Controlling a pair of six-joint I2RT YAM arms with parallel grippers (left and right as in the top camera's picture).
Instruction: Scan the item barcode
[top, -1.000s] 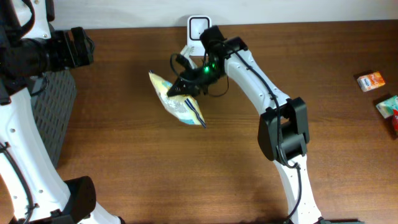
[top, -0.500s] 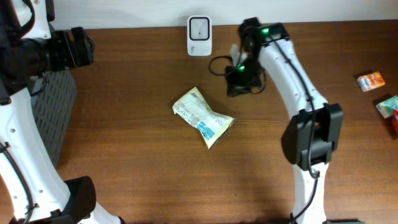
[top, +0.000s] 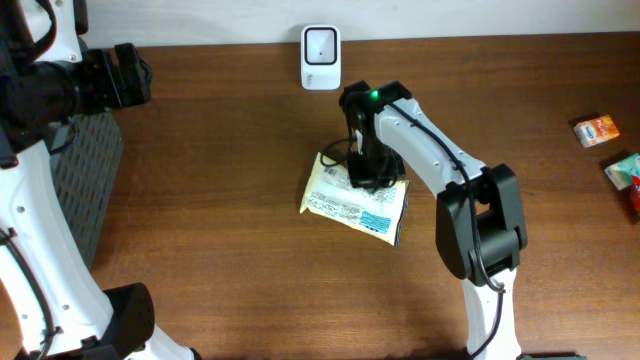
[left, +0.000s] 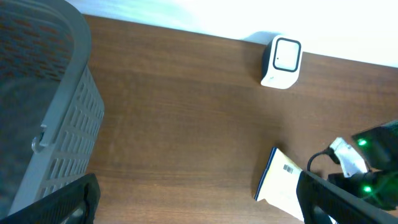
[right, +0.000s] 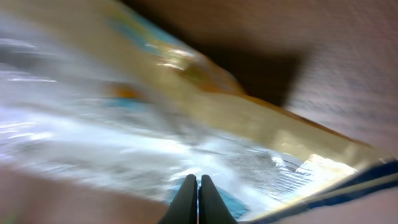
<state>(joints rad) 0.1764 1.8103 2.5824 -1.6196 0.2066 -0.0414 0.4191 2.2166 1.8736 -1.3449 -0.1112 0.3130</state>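
The item is a yellow-and-white snack bag (top: 350, 203) lying mid-table, below the white barcode scanner (top: 321, 44) at the far edge. My right gripper (top: 366, 172) is shut and points down onto the bag's upper right part. In the right wrist view its fingertips (right: 193, 186) touch the blurred, shiny bag (right: 124, 124), with nothing visible between them. The left wrist view shows the bag (left: 278, 185) with a small barcode (left: 287, 168) facing up, and the scanner (left: 282, 61). My left gripper (left: 199, 205) hangs open and empty, far to the left of the bag.
A grey slatted basket (top: 85, 190) stands at the table's left end, also seen as the basket (left: 43, 106) in the left wrist view. Small packets lie at the right edge: an orange one (top: 597, 130) and a green one (top: 625, 172).
A second ago the bag was tipped up near the scanner against my right gripper. Then it lay alone on the table. Now the gripper is back on it, and the bag sits further right.
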